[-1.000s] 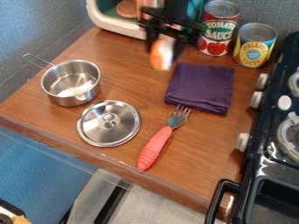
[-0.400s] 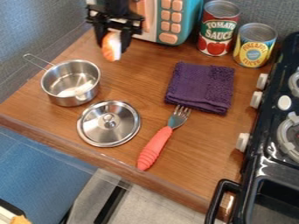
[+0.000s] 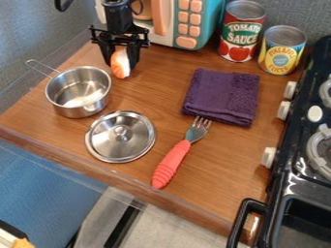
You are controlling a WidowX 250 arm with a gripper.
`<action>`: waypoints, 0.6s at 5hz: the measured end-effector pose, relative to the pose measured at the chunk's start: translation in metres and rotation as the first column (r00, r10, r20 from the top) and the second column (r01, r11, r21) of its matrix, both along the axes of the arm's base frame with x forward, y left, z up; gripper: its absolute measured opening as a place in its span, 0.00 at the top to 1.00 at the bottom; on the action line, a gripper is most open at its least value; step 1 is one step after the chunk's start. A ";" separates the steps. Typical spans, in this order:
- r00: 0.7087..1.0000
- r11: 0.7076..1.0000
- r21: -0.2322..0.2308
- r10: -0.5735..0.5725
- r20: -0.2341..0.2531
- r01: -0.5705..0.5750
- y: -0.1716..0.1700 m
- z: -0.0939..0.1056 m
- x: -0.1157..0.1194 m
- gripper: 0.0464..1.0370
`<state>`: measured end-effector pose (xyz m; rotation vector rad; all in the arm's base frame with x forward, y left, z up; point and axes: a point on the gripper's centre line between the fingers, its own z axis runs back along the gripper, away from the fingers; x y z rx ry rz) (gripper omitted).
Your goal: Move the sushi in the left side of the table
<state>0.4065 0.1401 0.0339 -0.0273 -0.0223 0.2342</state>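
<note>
The lid (image 3: 121, 136) lies flat toward the front, beside the saucepan (image 3: 78, 92). Past them, at the table's (image 3: 155, 87) far left, the gripper (image 3: 121, 65) pinches the sushi (image 3: 119, 68) from both sides, held low, presumably for a gentle release; whether it touches wood, I cannot tell.

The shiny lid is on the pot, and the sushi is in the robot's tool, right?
Not quite: the camera view shows the lid lying on the wooden counter, beside the pot. The sushi is in the tool, as you said.
</note>
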 end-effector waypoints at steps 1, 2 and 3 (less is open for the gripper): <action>0.999 1.000 0.012 0.004 0.039 -0.004 0.011 0.008 0.007 0.33; 0.999 1.000 0.012 0.000 0.034 -0.001 0.014 0.009 0.005 0.06; 0.998 1.000 0.014 -0.026 0.056 0.026 0.010 0.036 -0.001 0.03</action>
